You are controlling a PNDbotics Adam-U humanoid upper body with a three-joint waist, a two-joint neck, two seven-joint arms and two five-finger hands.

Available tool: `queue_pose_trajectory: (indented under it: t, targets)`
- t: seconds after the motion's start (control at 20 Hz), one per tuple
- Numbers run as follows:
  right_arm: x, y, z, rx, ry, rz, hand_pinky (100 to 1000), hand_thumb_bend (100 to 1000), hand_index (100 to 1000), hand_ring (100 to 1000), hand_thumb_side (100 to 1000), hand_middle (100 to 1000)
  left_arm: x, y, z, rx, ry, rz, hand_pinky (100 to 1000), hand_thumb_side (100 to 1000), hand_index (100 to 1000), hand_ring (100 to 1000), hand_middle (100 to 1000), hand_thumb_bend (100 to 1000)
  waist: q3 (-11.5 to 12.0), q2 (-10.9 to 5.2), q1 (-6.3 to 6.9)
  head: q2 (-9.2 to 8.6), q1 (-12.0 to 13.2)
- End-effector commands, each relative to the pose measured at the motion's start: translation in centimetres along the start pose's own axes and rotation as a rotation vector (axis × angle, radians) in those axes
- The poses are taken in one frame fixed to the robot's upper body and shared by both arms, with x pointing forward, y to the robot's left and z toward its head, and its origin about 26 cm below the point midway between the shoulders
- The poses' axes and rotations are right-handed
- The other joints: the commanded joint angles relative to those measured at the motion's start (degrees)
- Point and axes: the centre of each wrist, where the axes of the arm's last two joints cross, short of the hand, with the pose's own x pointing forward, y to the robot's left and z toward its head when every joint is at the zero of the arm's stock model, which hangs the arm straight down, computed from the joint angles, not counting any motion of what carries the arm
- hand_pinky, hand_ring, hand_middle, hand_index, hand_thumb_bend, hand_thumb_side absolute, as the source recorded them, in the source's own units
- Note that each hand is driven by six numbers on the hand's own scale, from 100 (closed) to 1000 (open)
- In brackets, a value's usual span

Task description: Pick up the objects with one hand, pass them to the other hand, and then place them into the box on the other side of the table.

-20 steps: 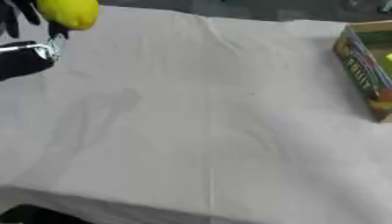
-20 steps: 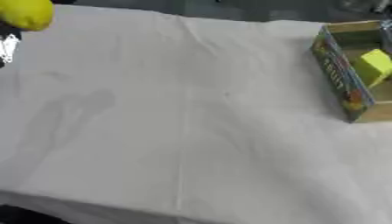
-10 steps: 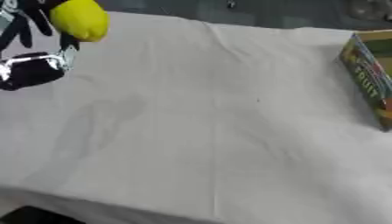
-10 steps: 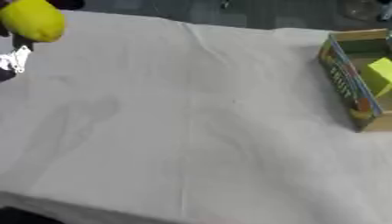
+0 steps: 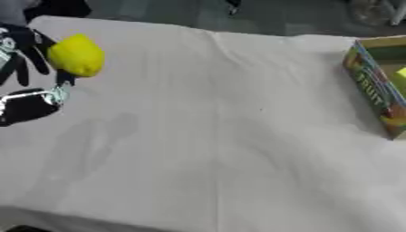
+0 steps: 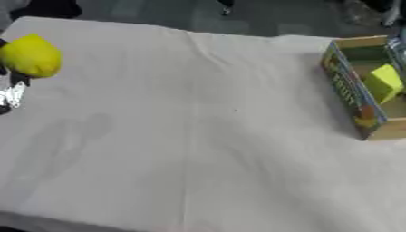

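A yellow lemon-shaped object (image 5: 77,55) hangs above the table's left side, held by my left hand (image 5: 22,50), whose black fingers curl round its far side. A dark shadow of hand and object lies on the cloth below. At the right edge stands a cardboard box (image 6: 351,93) with colourful printed sides; a yellow-green block (image 6: 384,82) lies inside it. My right hand shows in neither view.
A white cloth (image 5: 222,136) with creases covers the table, whose front edge runs along the bottom. Dark floor and some dark shapes lie beyond the far edge.
My left hand with the yellow object has moved a little lower, over the table. The whole picture has also shifted as the head tilted.
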Motion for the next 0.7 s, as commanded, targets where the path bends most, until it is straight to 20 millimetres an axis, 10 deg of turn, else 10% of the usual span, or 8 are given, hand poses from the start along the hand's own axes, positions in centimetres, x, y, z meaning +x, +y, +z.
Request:
queue_pose_trajectory:
  t: [0.05,0.7]
  targets:
    - [0.9,-1.0,0.0,-0.017,-0.045,0.024,771,100,798,770,393,766,0.1,0.8,0.0,0.024,-0.011,-0.014,289,100,566,453,473,100,0.02,-0.91,0.04,-0.67,-0.28]
    - [2.2,-0.1,0.8,0.098,-0.102,0.033,778,100,803,772,394,767,1.0,0.6,-0.4,0.042,-0.056,-0.007,295,100,565,455,473,100,0.32,-1.05,0.12,-0.18,-0.33]
